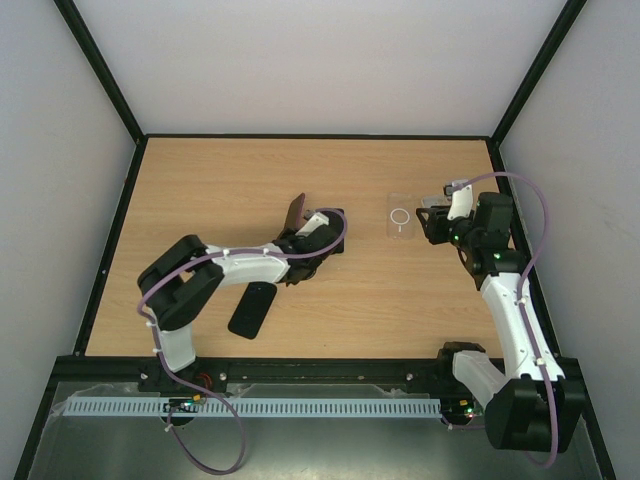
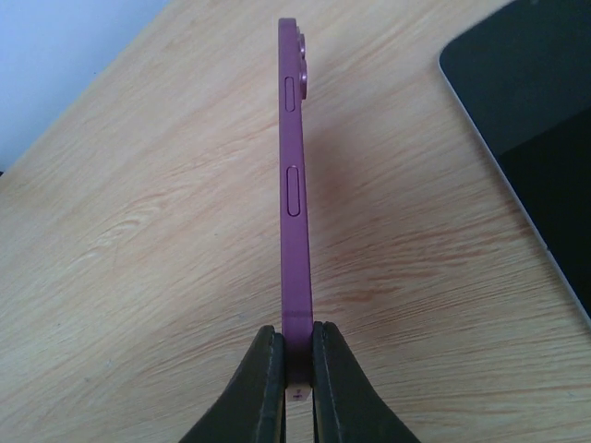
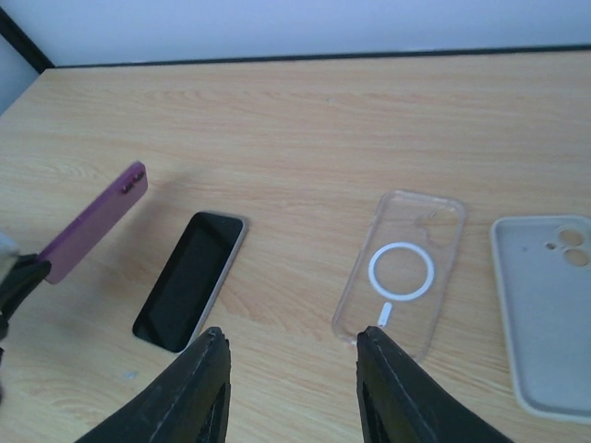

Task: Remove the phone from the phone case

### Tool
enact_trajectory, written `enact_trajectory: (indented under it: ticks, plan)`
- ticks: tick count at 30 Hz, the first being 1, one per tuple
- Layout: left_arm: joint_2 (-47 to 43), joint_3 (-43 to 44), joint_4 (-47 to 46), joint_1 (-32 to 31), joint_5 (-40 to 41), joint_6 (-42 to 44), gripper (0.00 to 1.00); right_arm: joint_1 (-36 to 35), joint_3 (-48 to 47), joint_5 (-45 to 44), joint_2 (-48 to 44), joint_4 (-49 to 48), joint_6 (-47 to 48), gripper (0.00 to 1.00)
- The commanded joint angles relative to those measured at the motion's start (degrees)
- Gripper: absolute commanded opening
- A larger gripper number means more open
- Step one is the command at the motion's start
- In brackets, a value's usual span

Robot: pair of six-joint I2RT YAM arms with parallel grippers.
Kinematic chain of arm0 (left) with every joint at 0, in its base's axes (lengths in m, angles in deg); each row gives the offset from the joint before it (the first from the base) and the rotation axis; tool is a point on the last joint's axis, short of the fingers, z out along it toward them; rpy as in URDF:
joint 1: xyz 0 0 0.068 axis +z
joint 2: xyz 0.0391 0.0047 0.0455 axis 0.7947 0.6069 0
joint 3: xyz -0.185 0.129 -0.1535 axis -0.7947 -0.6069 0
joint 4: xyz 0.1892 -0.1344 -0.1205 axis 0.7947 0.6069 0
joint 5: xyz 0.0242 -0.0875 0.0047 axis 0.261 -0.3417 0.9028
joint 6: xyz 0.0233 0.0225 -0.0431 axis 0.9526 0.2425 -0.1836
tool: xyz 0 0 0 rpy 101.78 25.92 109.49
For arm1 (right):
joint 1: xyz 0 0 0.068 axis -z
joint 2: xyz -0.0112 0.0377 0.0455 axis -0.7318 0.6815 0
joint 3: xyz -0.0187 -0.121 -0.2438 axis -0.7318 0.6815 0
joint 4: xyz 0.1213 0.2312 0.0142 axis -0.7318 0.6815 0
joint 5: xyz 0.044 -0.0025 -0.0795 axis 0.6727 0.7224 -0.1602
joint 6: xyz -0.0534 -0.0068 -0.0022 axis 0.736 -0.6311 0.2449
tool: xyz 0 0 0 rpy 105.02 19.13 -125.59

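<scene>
My left gripper (image 2: 297, 337) is shut on the bottom edge of a purple phone, holding it edge-on above the table. From above, that phone (image 1: 295, 210) sticks out past the left gripper (image 1: 305, 228) near the table's middle. Another phone (image 1: 252, 310) lies flat on the wood, dark screen up; it also shows as the phone (image 2: 536, 120) and the phone (image 3: 189, 281). My right gripper (image 3: 291, 337) hovers open with nothing between its fingers, at the right gripper (image 1: 432, 222) on the table's right side.
A clear case with a white ring (image 1: 400, 216) lies flat just left of the right gripper, also seen as the clear case (image 3: 400, 272). A pale grey case (image 3: 547, 314) lies to its right. Black frame rails (image 1: 300, 136) border the wooden table.
</scene>
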Motion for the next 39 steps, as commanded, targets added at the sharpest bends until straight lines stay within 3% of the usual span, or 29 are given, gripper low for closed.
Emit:
enact_trajectory:
  ticks: [1, 7, 10, 14, 21, 28, 34, 39]
  plan:
    - [4.7, 4.9, 5.2, -1.1, 3.8, -1.5, 0.03, 0.2, 0.7, -2.9, -2.0, -3.0, 1.3, 0.39]
    - [10.9, 7.9, 8.8, -2.7, 2.9, -4.9, 0.03, 0.2, 0.4, -3.9, -1.0, -2.4, 1.9, 0.39]
    - [11.5, 7.9, 8.4, -3.4, 0.2, -5.7, 0.2, 0.3, 0.4, -4.0, -0.9, -2.5, 1.9, 0.39]
    - [9.9, 6.7, 6.9, -4.0, -4.1, -8.2, 0.34, 0.2, 0.3, -5.6, -0.9, -2.7, 1.9, 0.39]
    - [2.4, 2.3, 6.0, -4.0, -6.1, -15.3, 0.79, 0.2, 0.6, -6.5, -2.1, -2.7, 2.2, 0.39]
    - [-12.2, -9.3, 8.6, -3.9, -9.1, -23.8, 0.99, 0.2, 0.7, -5.8, -1.4, -2.5, 2.7, 0.4]
    - [-21.8, -18.3, 10.9, -3.8, -15.4, -30.1, 1.0, 0.2, 0.7, -4.9, -1.3, -2.1, 4.0, 0.4]
    - [-24.7, -22.8, 10.1, -3.4, -20.1, -33.8, 1.0, 0.2, 0.9, -4.3, -1.5, -1.6, 4.7, 0.42]
